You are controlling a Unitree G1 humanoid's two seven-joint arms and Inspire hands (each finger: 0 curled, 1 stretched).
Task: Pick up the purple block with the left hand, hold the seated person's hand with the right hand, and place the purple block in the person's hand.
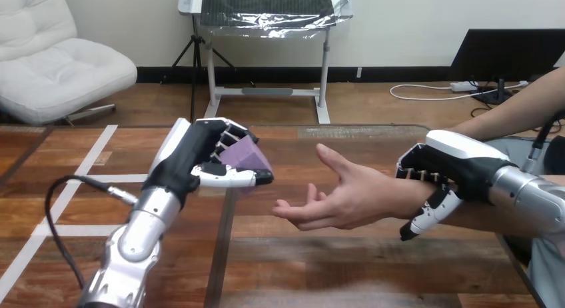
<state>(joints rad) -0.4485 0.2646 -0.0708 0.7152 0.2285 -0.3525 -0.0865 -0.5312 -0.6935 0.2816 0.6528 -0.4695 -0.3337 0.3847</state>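
Step in hand: I judge it to be carrying the purple block across to the person's hand. Bring it over the middle of the palm, lower it close, then loosen the fingers slowly so the faceted shape does not tumble off.
Left forearm: smooth silver metal, round, well left of the person's hand.
Person's hand: palm up, fingers loosely spread, a soft shallow cup above the wooden table.
Right hand: just right of the person's hand, fingers curled over the person's wrist with the thumb beneath.
Left hand: left of the person's hand and apart from it, fingers and thumb wrapped round the block.
Purple block: matte, hard-edged and angular, raised off the table.
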